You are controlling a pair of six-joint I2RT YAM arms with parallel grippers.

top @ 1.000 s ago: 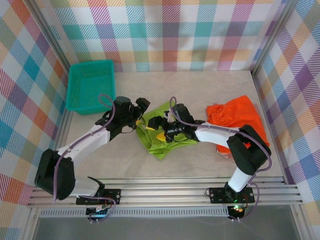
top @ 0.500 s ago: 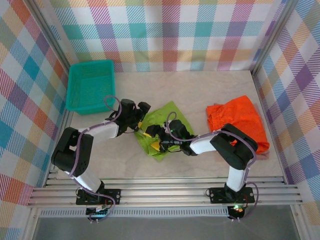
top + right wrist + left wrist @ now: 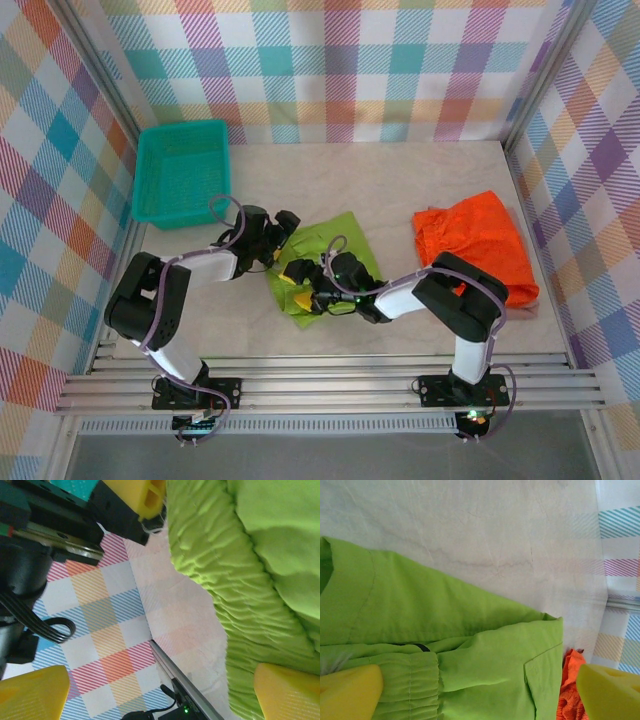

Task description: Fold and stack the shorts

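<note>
**Both grippers spread wide at the lime green shorts**

The lime green shorts lie crumpled on the pale table near its middle, between the two arms. The left gripper hangs low over them with its jaws wide apart. One yellow fingertip sits by the gathered waistband and the other is out past the pocket edge, and nothing is pinched between them. The right gripper is at the near left edge of the same shorts, its jaws just as far apart. One of its fingertips is over the ribbed cloth and the other is off the fabric. The two grippers are close together, almost facing. The bright orange shorts lie bunched at the right side of the table, well apart from the green pair. A teal mesh basket stands in the far left corner
</note>
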